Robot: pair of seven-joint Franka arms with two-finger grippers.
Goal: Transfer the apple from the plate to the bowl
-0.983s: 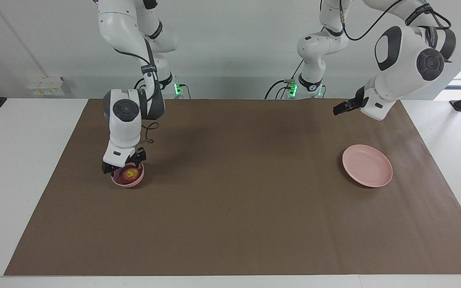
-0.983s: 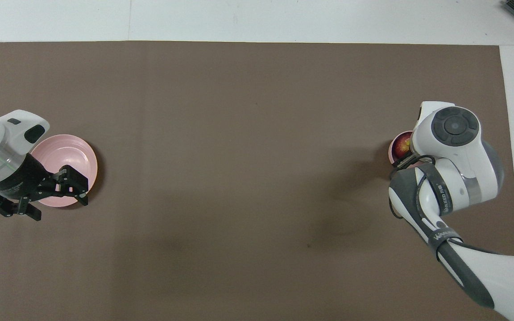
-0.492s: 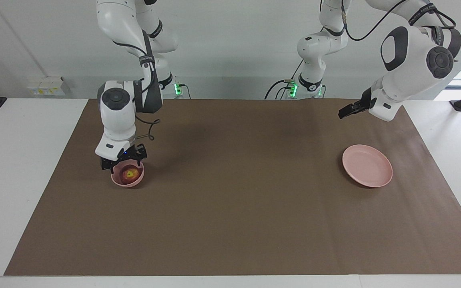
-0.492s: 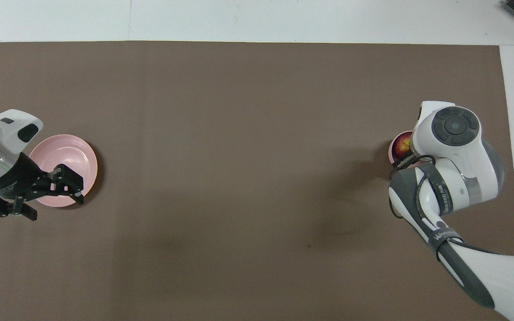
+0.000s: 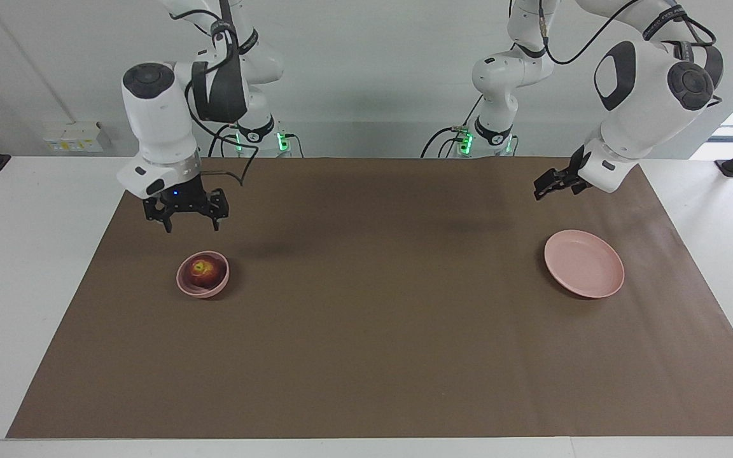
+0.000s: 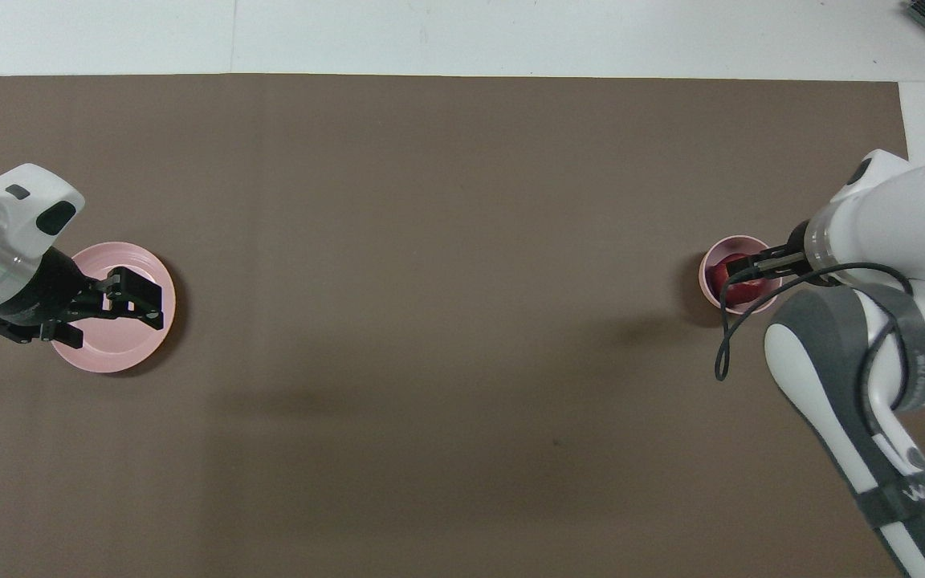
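Observation:
The dark red apple (image 5: 202, 270) with its yellowish patch lies in the small pink bowl (image 5: 183, 283), toward the right arm's end of the table. My right gripper (image 5: 189, 222) hangs open and empty in the air, clear of the bowl's rim. In the overhead view the apple (image 6: 726, 277) and the bowl (image 6: 705, 273) peek out from under that arm's wrist. The flat pink plate (image 5: 584, 263) sits bare toward the left arm's end. My left gripper (image 5: 541, 189) is raised and open, holding nothing, and from overhead it (image 6: 145, 301) covers part of the plate (image 6: 109, 353).
A brown mat (image 5: 379, 331) covers most of the white table (image 5: 29, 254). A black cable loop (image 6: 721, 345) dangles from the right arm's wrist beside the bowl.
My right gripper has lifted away from the bowl, leaving the apple inside it. The left gripper has shifted only slightly above the plate.

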